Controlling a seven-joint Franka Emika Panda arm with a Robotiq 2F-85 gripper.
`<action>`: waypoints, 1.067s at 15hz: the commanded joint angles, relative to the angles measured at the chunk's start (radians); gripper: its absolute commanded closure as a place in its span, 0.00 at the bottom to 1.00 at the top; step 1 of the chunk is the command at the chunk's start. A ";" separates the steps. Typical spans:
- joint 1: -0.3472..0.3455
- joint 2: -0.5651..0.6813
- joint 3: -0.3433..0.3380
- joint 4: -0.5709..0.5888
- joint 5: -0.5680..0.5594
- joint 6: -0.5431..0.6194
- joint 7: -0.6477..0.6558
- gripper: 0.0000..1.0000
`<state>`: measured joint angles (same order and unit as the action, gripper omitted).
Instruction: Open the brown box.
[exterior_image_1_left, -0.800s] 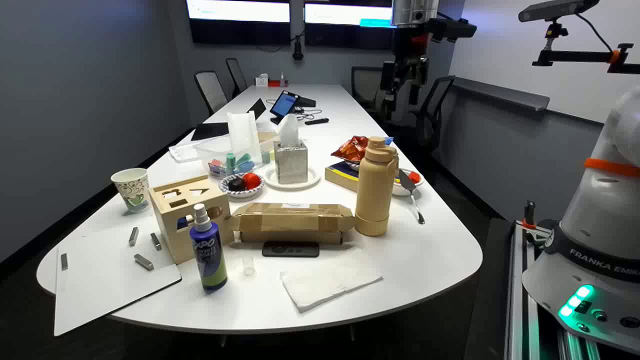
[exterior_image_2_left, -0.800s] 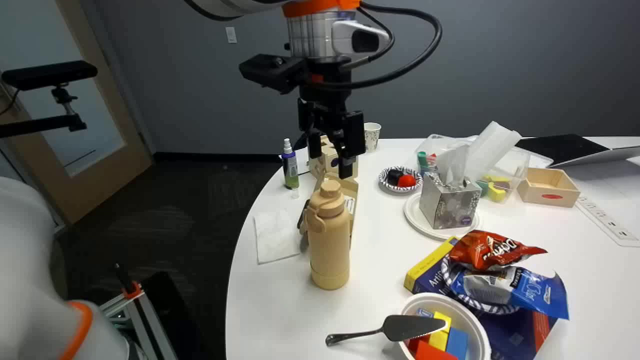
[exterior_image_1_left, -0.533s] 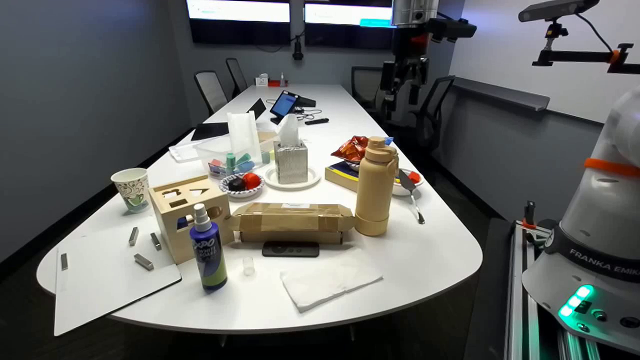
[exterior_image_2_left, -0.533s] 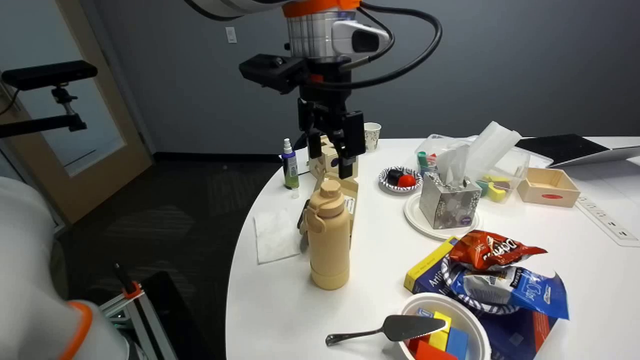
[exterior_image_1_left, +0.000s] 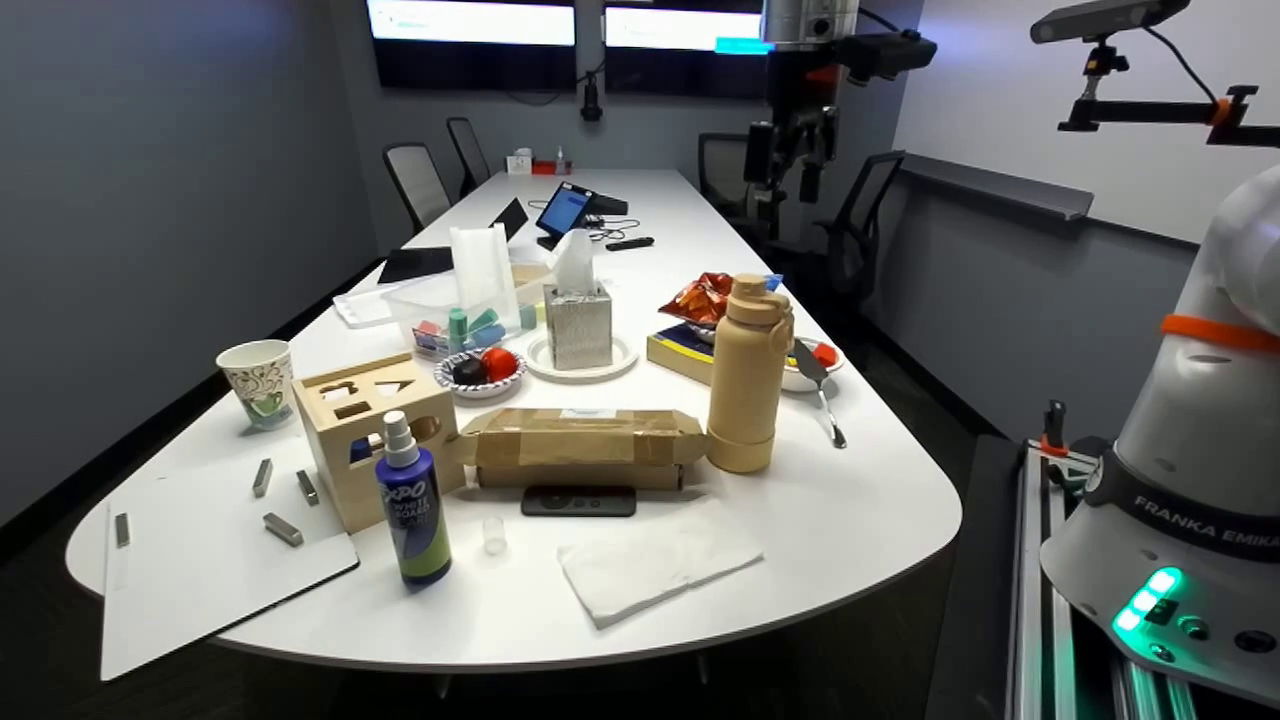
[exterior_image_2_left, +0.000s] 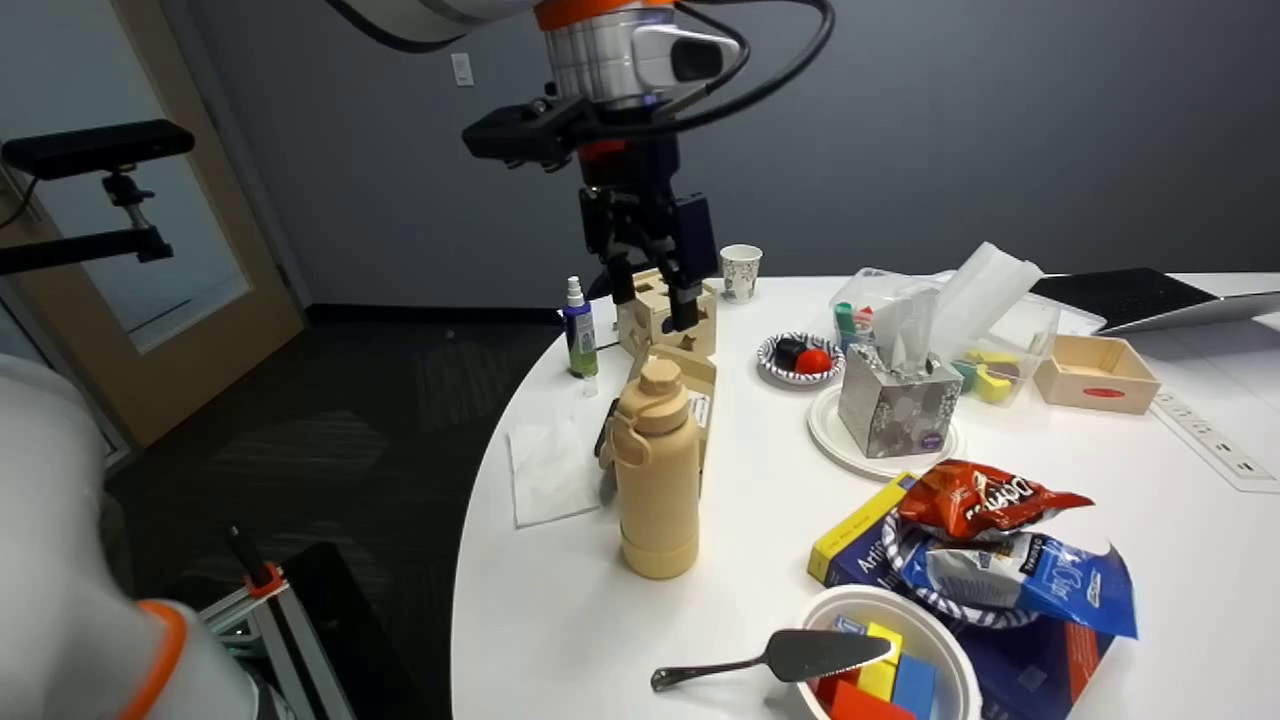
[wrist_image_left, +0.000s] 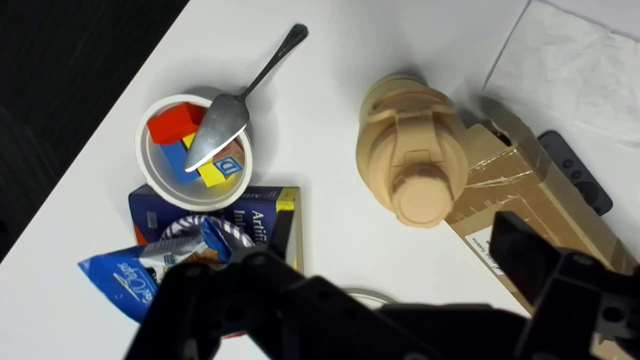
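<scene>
The brown box (exterior_image_1_left: 585, 437) is low and wide, with clear tape, a white label and flaps sticking out at both ends. Its lid looks down over the base. It lies on the table between the wooden block with holes and the tall tan canister. It is partly behind the canister in an exterior view (exterior_image_2_left: 702, 372), and shows at the right of the wrist view (wrist_image_left: 520, 200). My gripper (wrist_image_left: 392, 225) is open and empty, high above the table. It shows in both exterior views (exterior_image_1_left: 788, 190) (exterior_image_2_left: 655, 305), apart from the box.
The tall tan canister (wrist_image_left: 412, 145) stands upright against the box's end. The wooden block (exterior_image_1_left: 385, 435) and a spray bottle (exterior_image_1_left: 413, 500) are at the other end. A black remote (exterior_image_1_left: 578, 501) lies along the box's front. A tissue box (exterior_image_2_left: 900, 405) and a bowl of blocks (exterior_image_2_left: 960, 660) stand nearby.
The arm and gripper have moved only slightly left in both exterior views, slightly up, and the wrist has tilted a little. The gripper stays open. The box and other objects have not moved.
</scene>
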<state>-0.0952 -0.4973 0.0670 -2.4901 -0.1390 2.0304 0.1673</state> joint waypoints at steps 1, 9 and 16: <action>0.050 -0.009 0.136 -0.026 -0.115 0.075 0.138 0.00; 0.053 0.298 0.395 0.019 -0.503 0.207 0.597 0.00; 0.209 0.605 0.289 0.121 -0.690 0.166 0.780 0.00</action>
<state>0.0337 -0.0157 0.4077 -2.4544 -0.7707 2.2209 0.8934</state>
